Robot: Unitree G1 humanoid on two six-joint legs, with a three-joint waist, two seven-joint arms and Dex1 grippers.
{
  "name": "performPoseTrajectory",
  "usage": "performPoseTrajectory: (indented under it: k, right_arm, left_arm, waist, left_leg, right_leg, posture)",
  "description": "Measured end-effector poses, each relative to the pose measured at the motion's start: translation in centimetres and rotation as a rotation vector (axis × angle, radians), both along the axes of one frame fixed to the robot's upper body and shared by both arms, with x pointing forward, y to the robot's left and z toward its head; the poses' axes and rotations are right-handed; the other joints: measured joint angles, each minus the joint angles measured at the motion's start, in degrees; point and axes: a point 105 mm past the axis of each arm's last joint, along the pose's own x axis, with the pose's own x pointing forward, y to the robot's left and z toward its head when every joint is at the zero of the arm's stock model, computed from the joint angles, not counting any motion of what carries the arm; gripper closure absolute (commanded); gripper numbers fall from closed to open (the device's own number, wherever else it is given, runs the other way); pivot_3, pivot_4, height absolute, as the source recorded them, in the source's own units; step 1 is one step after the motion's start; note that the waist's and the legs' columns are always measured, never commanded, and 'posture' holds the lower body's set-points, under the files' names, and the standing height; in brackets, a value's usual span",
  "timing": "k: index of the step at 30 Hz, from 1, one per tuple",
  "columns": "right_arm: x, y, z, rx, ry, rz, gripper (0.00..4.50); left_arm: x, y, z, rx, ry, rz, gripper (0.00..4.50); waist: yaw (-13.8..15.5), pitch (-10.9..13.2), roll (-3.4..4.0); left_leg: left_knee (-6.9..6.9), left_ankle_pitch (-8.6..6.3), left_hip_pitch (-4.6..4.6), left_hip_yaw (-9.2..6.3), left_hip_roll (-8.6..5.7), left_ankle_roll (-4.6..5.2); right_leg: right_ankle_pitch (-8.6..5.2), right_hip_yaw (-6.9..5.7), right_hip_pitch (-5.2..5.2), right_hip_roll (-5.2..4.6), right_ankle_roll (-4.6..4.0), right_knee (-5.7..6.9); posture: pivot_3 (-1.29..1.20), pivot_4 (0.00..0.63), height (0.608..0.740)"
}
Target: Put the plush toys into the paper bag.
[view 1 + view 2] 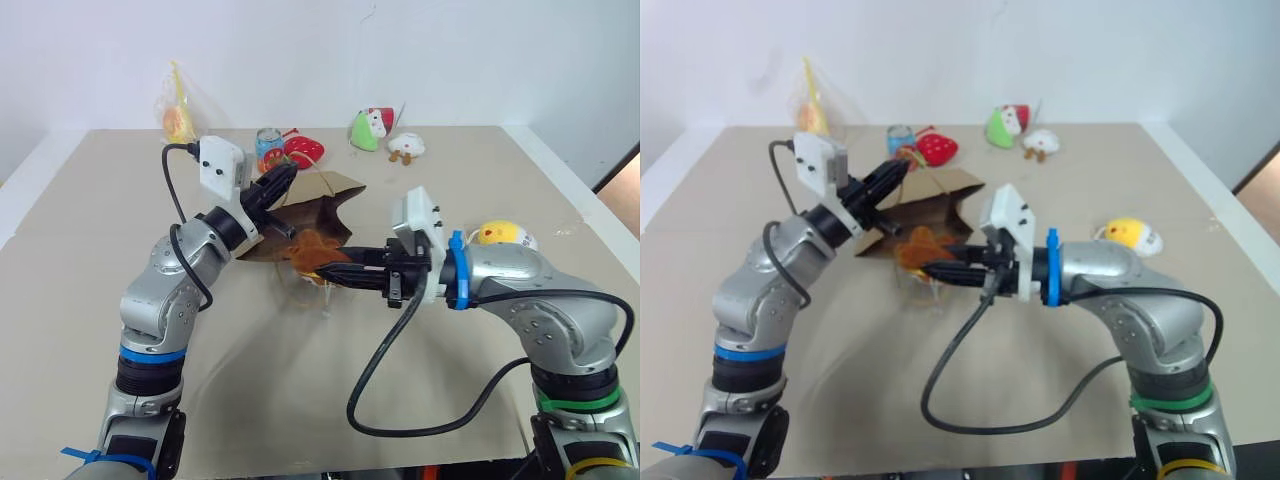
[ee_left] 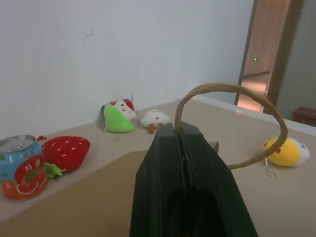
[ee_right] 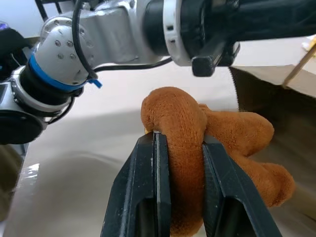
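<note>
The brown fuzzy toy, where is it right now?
The brown plush toy is pinched in the right gripper, held up above the table near the middle of the head views, right beside the paper bag, whose handle the left gripper holds.

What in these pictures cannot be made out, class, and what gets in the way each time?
- Inside of the paper bag: head views, it is dark and the left pincer covers part.
- Brown plush toy's face: right wrist view, squeezed between the right pincer's fingers.
- Clear packet's orange contents: head views, too small.
- Drink can's lettering: left wrist view, too small to read.
</note>
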Motion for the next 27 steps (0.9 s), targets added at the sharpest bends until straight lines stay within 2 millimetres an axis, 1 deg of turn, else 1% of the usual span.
performPoseTrajectory:
  k: [2,3,4,8,10,11,14,15,16,19,23,24,27]
  right_arm:
    - [1.2,0.8,-0.2,-0.011,-0.043,-0.020,3.54]
    - [1.4,1.0,-0.3,-0.015,-0.048,-0.025,3.54]
    - [2.1,1.2,-0.6,-0.019,-0.059,-0.040,3.54]
    - [3.6,2.3,-0.7,-0.025,-0.099,-0.054,3.54]
    - [3.9,2.7,-0.7,-0.023,-0.114,-0.052,3.54]
    - [4.4,3.2,-0.8,-0.027,-0.134,-0.055,3.54]
    - [5.2,3.5,-1.6,-0.037,-0.142,-0.071,3.54]
    - [6.0,3.5,-2.0,-0.055,-0.160,-0.090,3.54]
    - [6.3,3.5,-2.2,-0.068,-0.167,-0.098,3.54]
    - [7.7,3.8,-2.7,-0.092,-0.207,-0.123,3.54]
    - [8.9,4.5,-3.1,-0.125,-0.256,-0.133,3.54]
    - [9.3,4.8,-3.1,-0.132,-0.267,-0.136,3.31]
    - [9.9,5.3,-3.3,-0.130,-0.279,-0.148,2.28]
  left_arm:
    - [0.0,-0.1,0.1,-0.002,-0.002,-0.001,4.50]
    - [0.0,-0.1,0.1,-0.002,-0.003,-0.003,4.50]
    - [-0.1,-0.1,0.2,-0.002,-0.006,-0.004,4.50]
    - [-0.2,-0.4,0.3,-0.002,-0.011,-0.014,4.50]
    - [-0.3,-0.6,0.3,-0.002,-0.012,-0.020,4.50]
    - [-0.4,-0.8,0.3,-0.006,-0.012,-0.027,4.50]
    - [-0.5,-1.0,0.4,-0.015,-0.012,-0.035,4.50]
    - [-0.6,-1.1,0.5,-0.017,-0.013,-0.038,4.50]
    - [-0.6,-1.2,0.5,-0.019,-0.014,-0.039,4.50]
    - [-0.8,-1.2,0.8,-0.025,-0.021,-0.044,4.50]
    - [-0.9,-1.3,1.0,-0.029,-0.028,-0.045,4.50]
    - [-0.9,-1.3,1.0,-0.030,-0.027,-0.042,4.50]
    - [-0.9,-1.3,1.0,-0.033,-0.026,-0.040,4.50]
  waist:
    - [0.03,0.00,0.00]
    - [0.05,0.00,0.00]
    - [0.06,0.00,0.00]
    - [0.02,0.00,0.00]
    - [0.02,0.00,0.00]
    - [0.06,0.00,0.00]
    - [0.06,0.00,0.00]
    - [0.05,0.00,0.00]
    - [0.04,0.00,0.00]
    - [0.01,0.00,0.00]
    - [0.02,0.00,0.00]
    - [0.02,0.00,0.00]
    - [0.05,0.00,0.00]
  left_leg:
    - [0.01,0.00,-0.02,-0.02,-0.01,0.00]
    - [0.01,0.00,-0.02,-0.02,-0.01,0.00]
    - [0.01,0.00,-0.03,-0.02,-0.01,0.00]
    - [0.00,0.00,-0.05,0.02,-0.01,0.00]
    - [-0.01,0.00,-0.05,0.01,0.00,0.00]
    - [0.00,0.00,-0.05,-0.01,0.00,0.00]
    - [0.00,0.00,-0.05,0.00,0.00,0.00]
    - [0.01,0.00,-0.05,0.03,0.00,0.00]
    - [0.01,0.00,-0.05,0.03,0.00,0.00]
    - [0.00,0.00,-0.04,0.03,0.00,0.00]
    - [-0.02,0.00,-0.05,0.03,0.03,0.00]
    - [-0.02,0.00,-0.05,0.04,0.03,0.00]
    - [-0.02,0.00,-0.06,0.05,0.02,0.00]
  right_leg:
    - [0.00,-0.02,0.00,-0.01,0.00,0.00]
    - [0.00,-0.02,0.00,-0.01,0.00,0.00]
    - [0.00,-0.02,0.00,-0.01,0.00,0.00]
    - [0.00,0.01,-0.03,-0.02,0.00,-0.01]
    - [0.00,0.01,-0.03,-0.02,0.00,-0.01]
    - [0.00,-0.02,-0.03,-0.01,0.00,-0.01]
    - [0.00,-0.01,-0.02,-0.02,-0.01,-0.01]
    - [0.01,0.01,-0.03,-0.02,-0.01,-0.01]
    - [0.02,0.00,-0.03,-0.02,-0.01,-0.01]
    - [0.03,0.01,-0.04,0.00,-0.03,0.00]
    - [0.03,0.01,-0.05,0.02,-0.04,-0.01]
    - [0.03,0.01,-0.06,0.01,-0.04,-0.01]
    - [0.03,0.02,-0.06,-0.03,-0.04,-0.01]
  posture:
    - [0.00,0.150,0.740]
    - [0.00,0.150,0.740]
    - [0.00,0.150,0.740]
    - [0.00,0.150,0.740]
    - [0.00,0.150,0.740]
    - [0.00,0.150,0.740]
    - [0.00,0.150,0.740]
    - [0.00,0.150,0.740]
    - [0.00,0.150,0.740]
    - [0.00,0.150,0.740]
    - [0.00,0.150,0.740]
    - [0.00,0.150,0.740]
    - [0.00,0.150,0.740]
